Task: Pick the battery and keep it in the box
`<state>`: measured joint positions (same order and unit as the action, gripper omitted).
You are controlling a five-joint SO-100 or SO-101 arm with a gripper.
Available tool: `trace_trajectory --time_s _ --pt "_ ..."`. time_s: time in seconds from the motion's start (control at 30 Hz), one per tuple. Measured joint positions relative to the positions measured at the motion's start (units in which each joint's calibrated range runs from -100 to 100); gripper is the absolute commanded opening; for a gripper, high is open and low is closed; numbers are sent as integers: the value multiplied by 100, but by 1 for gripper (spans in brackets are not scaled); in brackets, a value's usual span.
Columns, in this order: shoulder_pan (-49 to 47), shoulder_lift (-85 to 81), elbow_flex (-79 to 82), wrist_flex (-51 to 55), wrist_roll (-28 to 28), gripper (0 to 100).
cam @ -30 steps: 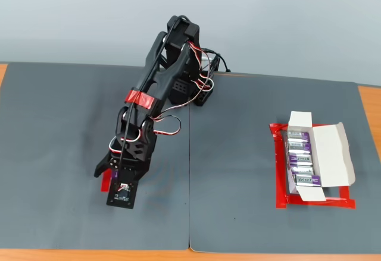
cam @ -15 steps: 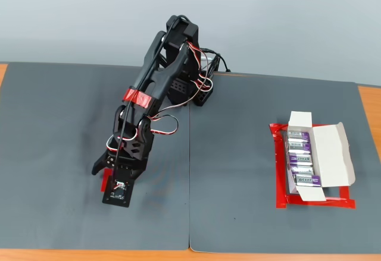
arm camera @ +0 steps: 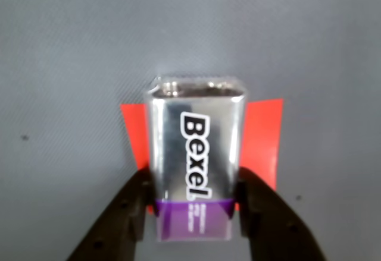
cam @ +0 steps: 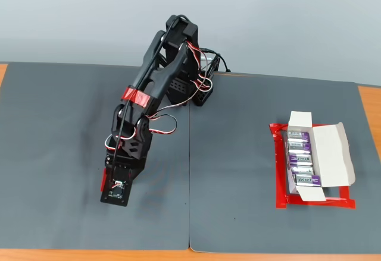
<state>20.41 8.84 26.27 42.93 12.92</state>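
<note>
Wrist view is pretty clear here: the battery [arm camera: 195, 163] sits right between the two black fingers [arm camera: 122, 219], which press against its lower sides just above the purple band. So the gripper [arm camera: 193, 210] is clamped on the battery. The silver body reads "Bexel" in black running lengthwise, terminals at the far end. Under it there's a red patch [arm camera: 262, 139] on the grey mat [arm camera: 71, 53], poking out on both sides of the battery. Can't tell from this angle whether the battery is resting on the patch or already off it.

In the fixed view the arm [cam: 158, 85] reaches down and to the left from its base near the mat's back edge, with the wrist low over the left half of the mat. The battery itself is hidden under the gripper there; only a sliver of red shows at the gripper's left edge.

The box [cam: 321, 160] is well apart, over on the right side of the mat, lying open with flaps spread inside a red tape frame [cam: 280, 178]. It already holds a row of batteries with purple bands, five as far as can be made out.
</note>
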Motion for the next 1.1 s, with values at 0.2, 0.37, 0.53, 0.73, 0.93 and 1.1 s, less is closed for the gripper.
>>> trace_trajectory --time_s 0.2,0.37,0.53,0.73,0.93,1.1 --pt "0 0 0 0 0 9" --pt "0 0 0 0 0 9" --pt "0 -17 0 0 0 9" --pt "-66 -425 0 0 -15 9" --pt "-265 -816 0 69 -205 9" --pt "-479 -1172 9 494 -400 8"
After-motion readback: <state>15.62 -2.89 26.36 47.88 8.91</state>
